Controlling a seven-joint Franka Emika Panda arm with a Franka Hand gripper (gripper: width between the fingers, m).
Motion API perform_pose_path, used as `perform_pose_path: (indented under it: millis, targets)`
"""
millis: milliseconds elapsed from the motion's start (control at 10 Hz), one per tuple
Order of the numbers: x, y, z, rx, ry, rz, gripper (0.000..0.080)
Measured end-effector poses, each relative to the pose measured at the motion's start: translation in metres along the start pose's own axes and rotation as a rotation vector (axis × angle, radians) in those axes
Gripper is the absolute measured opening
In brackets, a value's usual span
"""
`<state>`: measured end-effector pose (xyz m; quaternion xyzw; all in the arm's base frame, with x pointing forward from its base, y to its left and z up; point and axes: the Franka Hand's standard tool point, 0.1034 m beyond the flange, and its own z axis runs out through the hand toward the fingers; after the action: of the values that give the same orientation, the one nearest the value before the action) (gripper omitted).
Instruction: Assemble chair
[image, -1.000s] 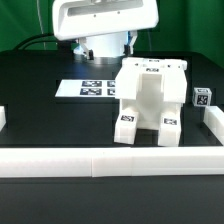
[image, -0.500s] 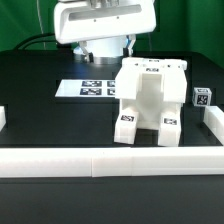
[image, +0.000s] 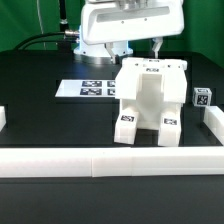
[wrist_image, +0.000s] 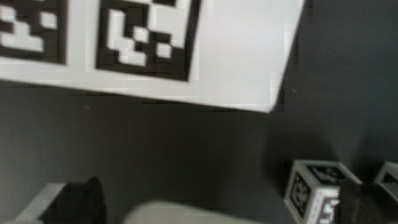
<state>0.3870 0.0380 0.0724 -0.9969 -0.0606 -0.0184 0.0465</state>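
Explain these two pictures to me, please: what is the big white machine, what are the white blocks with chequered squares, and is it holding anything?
The white machine at the top of the exterior view is a robot arm. Its two-finger gripper hangs above the table, open, and holds nothing. That picture comes from a camera standing off the arm. The other comes from a camera on the wrist, so it sees tags from close up, blurred. On the black table stands the chair, being put together from glossy white plastic parts. One small loose block sits apart from it, on the exterior view's right. The black-and-white squares are tags stuck on the parts. The flat sheet of tags behind the chair is the marker board, not furniture. A low white rail runs along the front.
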Motion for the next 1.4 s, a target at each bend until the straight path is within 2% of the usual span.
perform_pose_path:
  millis: [300,500,600,1100,1200,1400]
  targets:
    - [0.027,0.001,0.005,-0.007,0.015,-0.01,0.0649]
    - [0.049,0.006,0.002,-0.01,0.04,-0.029,0.0649]
    - [0.053,0.009,0.001,-0.014,0.048,-0.05,0.0649]
    - [0.054,0.008,0.002,-0.01,0.042,-0.034,0.0649]
    - [0.063,0.0,0.0,0.004,0.018,-0.051,0.0649]
    - [0.078,-0.004,0.002,0.006,0.016,-0.048,0.0649]
